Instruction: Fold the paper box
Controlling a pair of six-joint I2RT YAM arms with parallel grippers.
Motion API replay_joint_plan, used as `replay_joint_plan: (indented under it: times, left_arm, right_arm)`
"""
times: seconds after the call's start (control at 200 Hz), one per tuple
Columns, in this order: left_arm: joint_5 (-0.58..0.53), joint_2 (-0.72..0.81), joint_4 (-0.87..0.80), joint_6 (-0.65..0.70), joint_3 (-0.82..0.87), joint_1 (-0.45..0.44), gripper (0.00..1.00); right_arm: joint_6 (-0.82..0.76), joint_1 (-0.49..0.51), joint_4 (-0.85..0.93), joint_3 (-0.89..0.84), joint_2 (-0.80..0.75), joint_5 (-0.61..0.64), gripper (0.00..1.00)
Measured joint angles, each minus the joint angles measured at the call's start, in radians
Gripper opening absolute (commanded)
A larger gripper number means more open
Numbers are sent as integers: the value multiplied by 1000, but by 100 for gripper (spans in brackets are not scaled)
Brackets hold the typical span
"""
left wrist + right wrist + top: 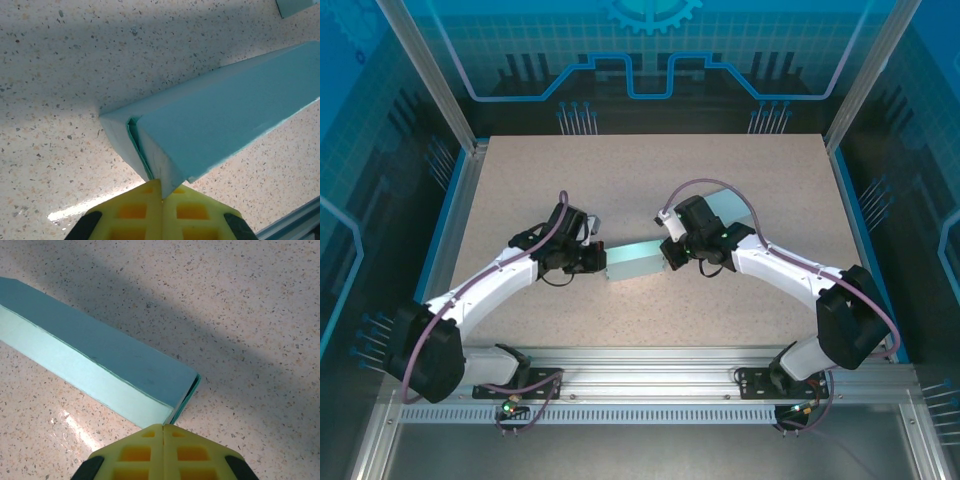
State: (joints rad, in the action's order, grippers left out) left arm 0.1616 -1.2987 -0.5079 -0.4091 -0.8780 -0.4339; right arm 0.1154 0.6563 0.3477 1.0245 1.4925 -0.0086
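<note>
**Top external view: paper box (638, 262) between two closed grippers**

Item 1, paper box. Long, narrow, plain teal on every visible face. Held up above the speckled table (650, 180), near the middle, running left to right between the two arms. Left wrist view: near end (225, 120) formed into a triangular section, with an inner flap edge tucked behind the end face. Right wrist view: other end (100, 360) open, showing a dark slot at the corner, with a darker top panel above a paler side panel.

Item 2, left gripper (595, 258). Yellow fingers pressed together, tip (161, 197) against the lower corner of the box's left end. Paper edge clamped between them.

Item 3, right gripper (670, 252). Fingers likewise closed tight, tip (163, 429) just at the open corner of the box's right end. Cannot tell whether in contact.

Item 4, second teal piece (720, 205). Rests on the table behind the right arm, well apart from the box. Corner visible at the upper right of the left wrist view (295, 6).

Item 5, backdrop (650, 12). Blue panel with a gear motif.
</note>
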Motion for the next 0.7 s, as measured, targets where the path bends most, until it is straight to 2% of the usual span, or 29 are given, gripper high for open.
replay_joint_plan:
  times: [0.095, 0.33, 0.605, 0.7]
  left_arm:
    - [-14, -12, 4, 9, 0, -4, 0]
    - [-48, -24, 17, 27, -5, -25, 13]
    - [-60, -18, -4, 39, -5, -40, 40]
    - [-61, 6, -16, 39, -5, -40, 52]
  right_arm:
    - [0, 0, 2, 0, 0, -2, 0]
    - [1, 0, 8, 0, 4, 2, 0]
    - [1, 4, -1, 0, 16, 0, 0]
    - [1, 5, -5, 0, 20, -2, 0]
